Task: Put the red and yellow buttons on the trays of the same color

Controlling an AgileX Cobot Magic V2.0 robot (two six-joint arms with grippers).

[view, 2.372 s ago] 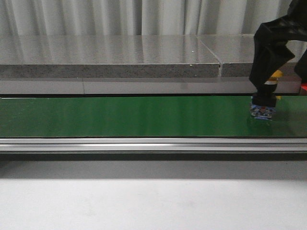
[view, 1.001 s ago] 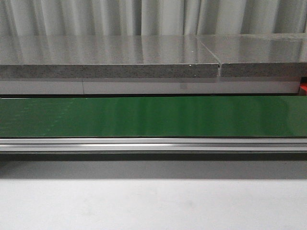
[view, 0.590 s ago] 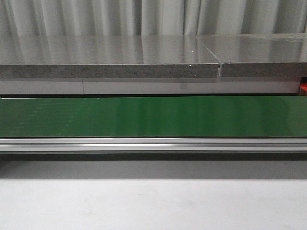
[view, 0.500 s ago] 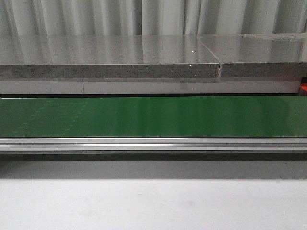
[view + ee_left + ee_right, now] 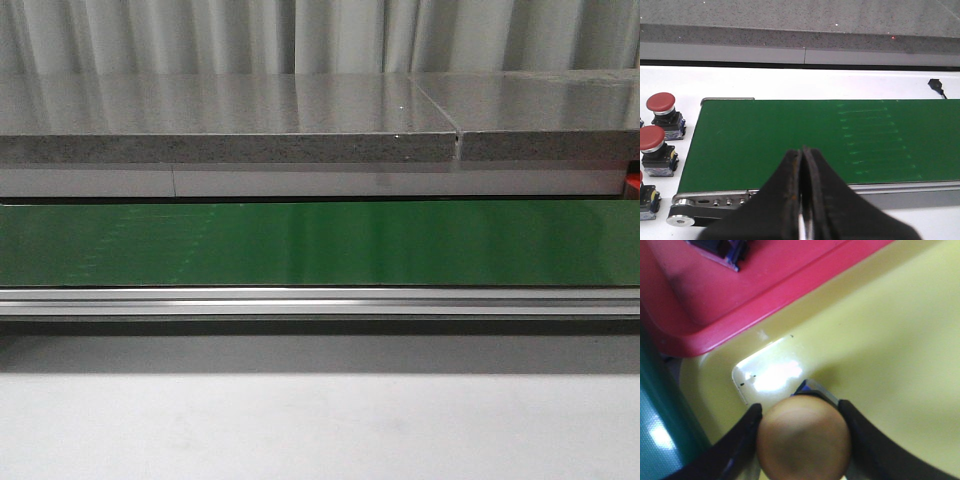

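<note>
Conveyor belt [image 5: 300,243]: glossy dark green, silver rail. Bench [image 5: 230,110]: speckled grey. Curtain [image 5: 300,35]: pale grey. Several buttons [image 5: 661,102] [image 5: 651,138]: red caps, black bodies. Held button [image 5: 804,437]: dull yellow-orange cap. Trays: yellow tray [image 5: 890,340], red tray [image 5: 740,285]. Fingers [image 5: 790,200]: black.

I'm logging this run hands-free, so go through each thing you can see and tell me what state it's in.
Left end effector: shut, holding nothing, above the belt's near edge.
Right end effector: shut on the yellow button, over the yellow tray.
Red buttons: upright on the white table beside the belt's end.
Green belt: bare.
Red tray: next to the yellow tray, holding a dark object.
</note>
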